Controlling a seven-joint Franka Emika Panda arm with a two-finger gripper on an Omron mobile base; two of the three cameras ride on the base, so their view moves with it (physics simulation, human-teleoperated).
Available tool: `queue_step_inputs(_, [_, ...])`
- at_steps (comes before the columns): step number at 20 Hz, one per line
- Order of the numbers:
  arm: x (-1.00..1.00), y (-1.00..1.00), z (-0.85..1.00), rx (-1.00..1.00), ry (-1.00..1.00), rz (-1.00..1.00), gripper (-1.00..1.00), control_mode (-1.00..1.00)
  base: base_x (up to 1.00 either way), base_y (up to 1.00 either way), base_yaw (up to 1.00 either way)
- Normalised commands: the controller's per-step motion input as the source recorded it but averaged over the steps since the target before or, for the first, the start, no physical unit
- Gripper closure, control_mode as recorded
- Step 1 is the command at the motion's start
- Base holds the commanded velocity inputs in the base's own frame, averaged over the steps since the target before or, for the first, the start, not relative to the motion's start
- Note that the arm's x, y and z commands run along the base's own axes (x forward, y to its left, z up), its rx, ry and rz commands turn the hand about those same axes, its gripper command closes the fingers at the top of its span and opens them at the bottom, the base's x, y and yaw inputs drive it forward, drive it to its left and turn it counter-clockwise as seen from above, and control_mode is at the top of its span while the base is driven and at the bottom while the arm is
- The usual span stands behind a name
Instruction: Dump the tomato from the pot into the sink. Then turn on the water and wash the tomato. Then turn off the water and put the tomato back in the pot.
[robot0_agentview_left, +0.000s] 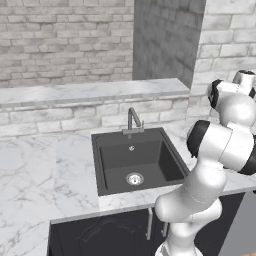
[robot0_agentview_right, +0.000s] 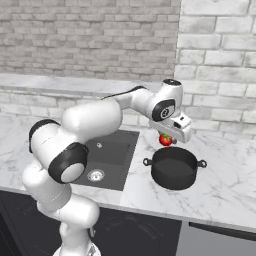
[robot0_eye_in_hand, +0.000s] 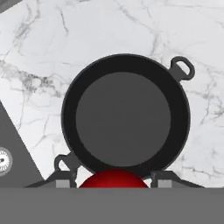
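Black pot (robot0_agentview_right: 174, 167) sits upright on the counter (robot0_agentview_right: 225, 185), handles left and right; the arm reaches over it, gripper (robot0_agentview_right: 167, 139) clenched on the tomato (robot0_agentview_right: 165, 140).

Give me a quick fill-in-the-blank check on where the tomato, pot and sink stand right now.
1. The gripper is shut on the ____.
2. The pot on the counter is ____ inside.
3. The tomato hangs just ____ the pot's rim.
4. The sink, with no water running from the faucet, holds no ____.

Missing words: tomato; empty; above; tomato
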Motion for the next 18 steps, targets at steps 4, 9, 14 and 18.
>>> queue_step_inputs(4, [-0.01, 0.89, 0.8, 0.0, 0.05, 0.03, 1.0, -1.0, 0.0, 0.0, 0.0])
queue_step_inputs(9, [-0.28, 1.0, 0.55, -0.02, 0.05, 0.12, 1.0, -1.0, 0.0, 0.0, 0.0])
queue_step_inputs(14, [-0.51, 1.0, 0.11, 0.01, 0.03, 0.1, 1.0, -1.0, 0.0, 0.0, 0.0])
queue_step_inputs(18, [-0.41, 1.0, -0.18, 0.0, 0.17, 0.11, 1.0, -1.0, 0.0, 0.0, 0.0])
